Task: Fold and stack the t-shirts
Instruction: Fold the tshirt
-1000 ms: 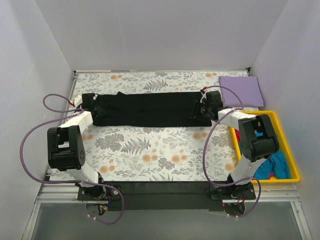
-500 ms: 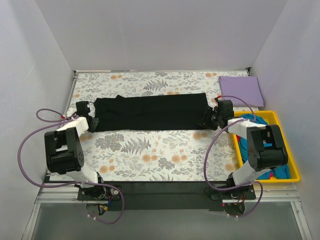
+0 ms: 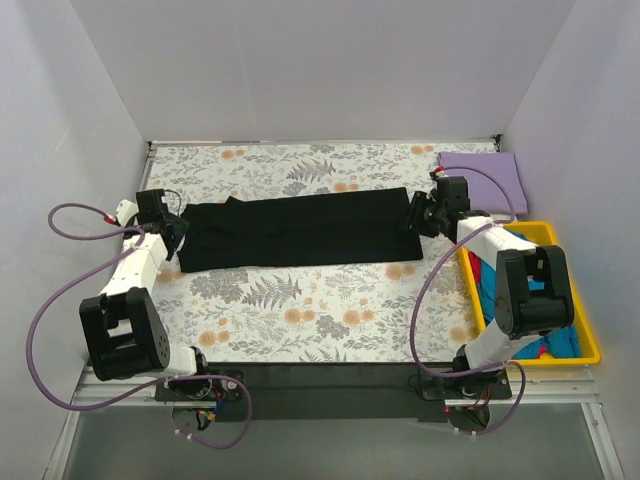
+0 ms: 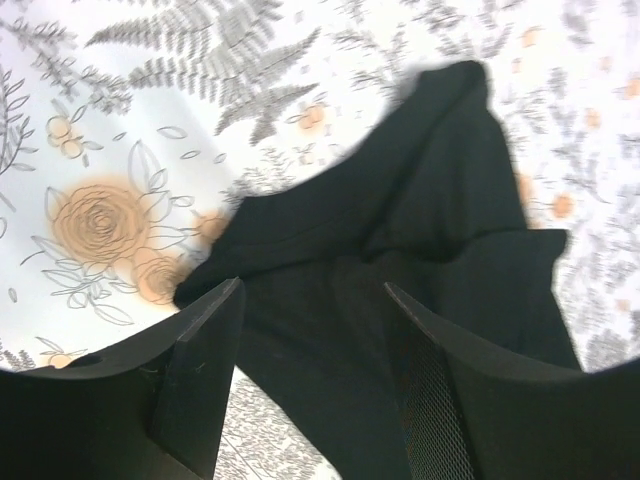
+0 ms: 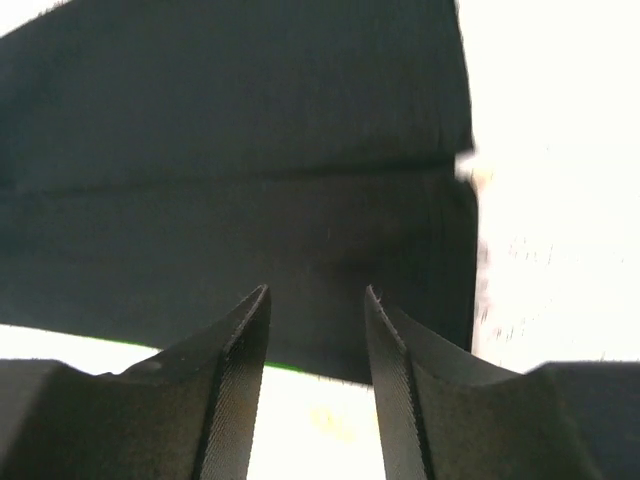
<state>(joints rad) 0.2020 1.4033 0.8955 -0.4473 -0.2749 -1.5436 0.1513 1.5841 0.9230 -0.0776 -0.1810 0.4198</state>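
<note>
Both released (jaws apart): left gripper [image 4: 312,290], right gripper [image 5: 316,292] backed off black t-shirt [image 3: 300,228].

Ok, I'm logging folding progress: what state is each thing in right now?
Black t-shirt, folded into a long strip, flat on the floral cloth.
Lavender t-shirt, folded, at the far right corner.
Teal t-shirt, crumpled in the yellow tray.
Left gripper, open over the strip's left end.
Right gripper, open over the strip's right end.
</note>
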